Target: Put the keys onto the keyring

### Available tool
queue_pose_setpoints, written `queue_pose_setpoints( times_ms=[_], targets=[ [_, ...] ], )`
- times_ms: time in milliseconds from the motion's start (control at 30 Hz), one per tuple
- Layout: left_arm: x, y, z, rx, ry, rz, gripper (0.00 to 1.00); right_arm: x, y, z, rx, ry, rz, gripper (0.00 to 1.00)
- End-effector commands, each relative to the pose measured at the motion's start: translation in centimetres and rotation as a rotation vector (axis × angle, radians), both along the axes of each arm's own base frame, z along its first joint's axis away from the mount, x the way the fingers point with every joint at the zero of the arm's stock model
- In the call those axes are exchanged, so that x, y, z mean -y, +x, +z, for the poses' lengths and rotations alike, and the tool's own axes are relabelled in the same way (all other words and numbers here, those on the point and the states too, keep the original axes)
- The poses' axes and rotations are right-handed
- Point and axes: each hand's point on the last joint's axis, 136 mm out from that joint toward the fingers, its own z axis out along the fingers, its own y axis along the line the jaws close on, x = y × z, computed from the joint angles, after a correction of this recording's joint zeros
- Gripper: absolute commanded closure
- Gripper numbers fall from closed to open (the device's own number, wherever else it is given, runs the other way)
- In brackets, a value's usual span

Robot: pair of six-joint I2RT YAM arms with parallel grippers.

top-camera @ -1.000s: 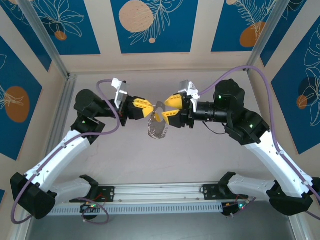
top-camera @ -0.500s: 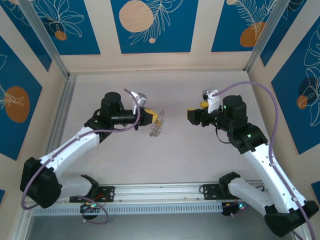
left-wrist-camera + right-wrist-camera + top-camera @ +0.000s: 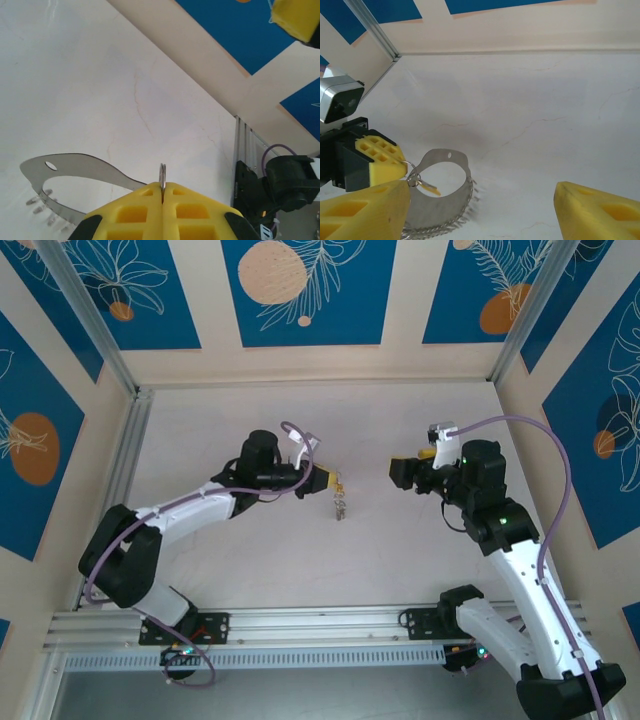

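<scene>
My left gripper (image 3: 325, 481) (image 3: 162, 186) is shut on a small split ring (image 3: 162, 174) (image 3: 409, 167) above the middle of the table. From that ring hang the keyring (image 3: 341, 505) (image 3: 440, 153), a thin grey metal hoop (image 3: 75, 166), and one small yellow-orange key (image 3: 431, 188). Tiny silvery keys (image 3: 465, 213) (image 3: 44, 204) fringe the hoop's lower edge. My right gripper (image 3: 400, 473) (image 3: 480, 212) stands open a short way to the right of the hoop, facing it, with nothing between its fingers (image 3: 600, 210).
The pale table (image 3: 250, 570) is closed in by beige and blue walls (image 3: 300, 290). An aluminium rail (image 3: 115, 470) runs along its left side and another (image 3: 320, 625) along the near edge by the arm bases.
A second ago both grippers met at the hoop in the middle. The right gripper has let go, opened wider and drawn back to the right. The left arm has turned, carrying the hoop slightly right.
</scene>
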Motion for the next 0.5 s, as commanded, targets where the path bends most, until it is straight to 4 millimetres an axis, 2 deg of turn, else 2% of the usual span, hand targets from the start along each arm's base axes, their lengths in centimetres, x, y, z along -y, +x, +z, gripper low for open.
queue_pose_setpoints(
  times_ms=[0, 100, 200, 467],
  targets=[
    [-0.7, 0.8, -1.6, 0.035, 0.073, 0.04, 1.0, -0.3, 0.0, 0.5, 0.019, 0.036, 0.011, 0.23],
    [-1.9, 1.0, -4.2, 0.014, 0.169, 0.066, 1.0, -0.2, 0.2, 0.3, 0.014, 0.036, 0.008, 0.23],
    [-2.9, 1.0, -6.0, -0.016, 0.219, 0.091, 1.0, -0.3, 0.3, 0.2, 0.015, 0.042, 0.011, 0.23],
    [-5.2, -0.2, -9.4, -0.112, 0.307, 0.146, 0.97, -0.3, 0.0, 0.1, 0.018, 0.054, 0.018, 0.22]
  ],
)
